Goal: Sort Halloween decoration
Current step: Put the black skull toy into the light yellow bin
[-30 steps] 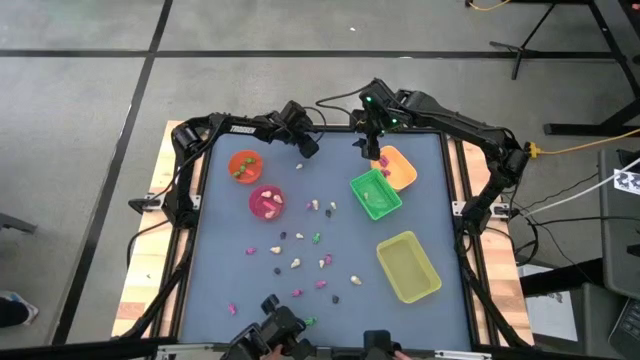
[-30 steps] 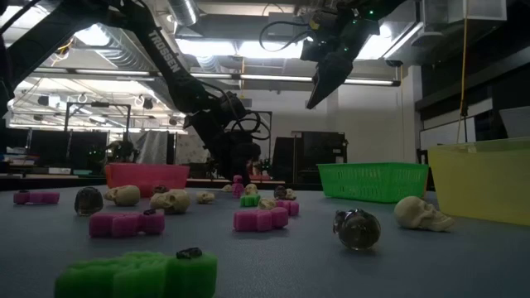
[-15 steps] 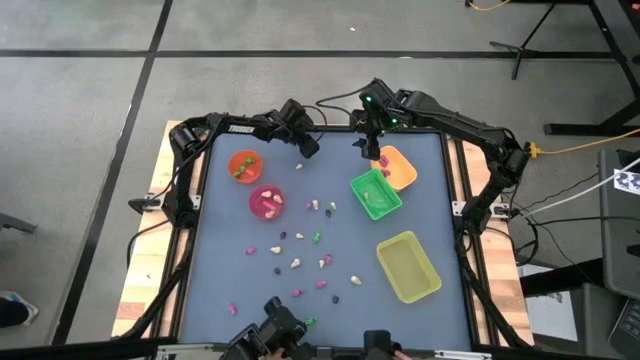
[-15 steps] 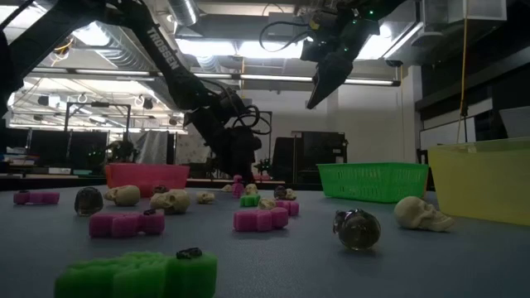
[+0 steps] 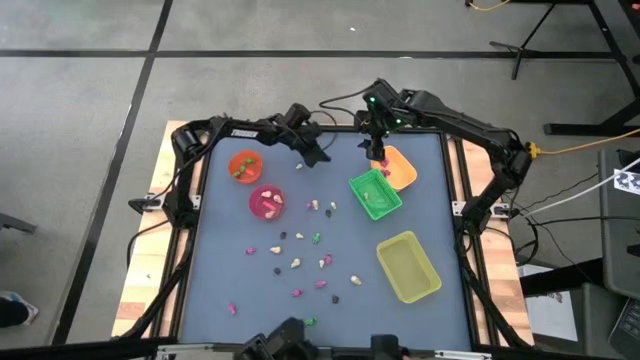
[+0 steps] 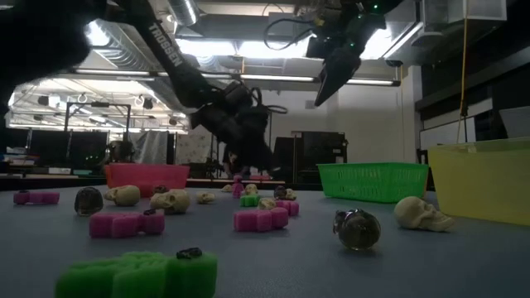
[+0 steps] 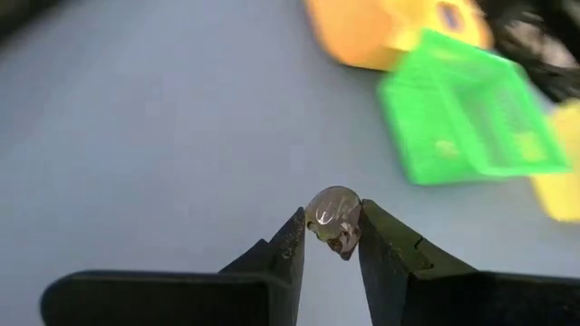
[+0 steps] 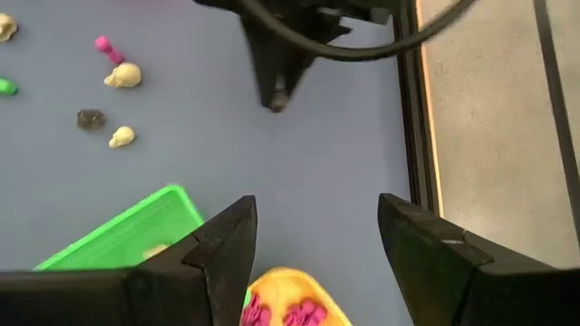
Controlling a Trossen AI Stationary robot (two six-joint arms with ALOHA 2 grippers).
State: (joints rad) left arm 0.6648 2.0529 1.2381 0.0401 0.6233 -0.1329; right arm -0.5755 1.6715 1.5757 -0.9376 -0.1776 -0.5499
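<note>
Smoky see-through skull trinket [image 7: 333, 217] in left gripper [image 7: 331, 243].

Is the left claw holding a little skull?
Yes, the left claw is pinched on a small smoky see-through skull above the table.

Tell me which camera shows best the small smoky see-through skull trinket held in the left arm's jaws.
The left wrist view: the small smoky see-through skull trinket sits sharply between the left gripper jaws, above bare table. The high view shows only that gripper, the trinket too small to tell. In the low and right wrist views I cannot make it out.
</note>
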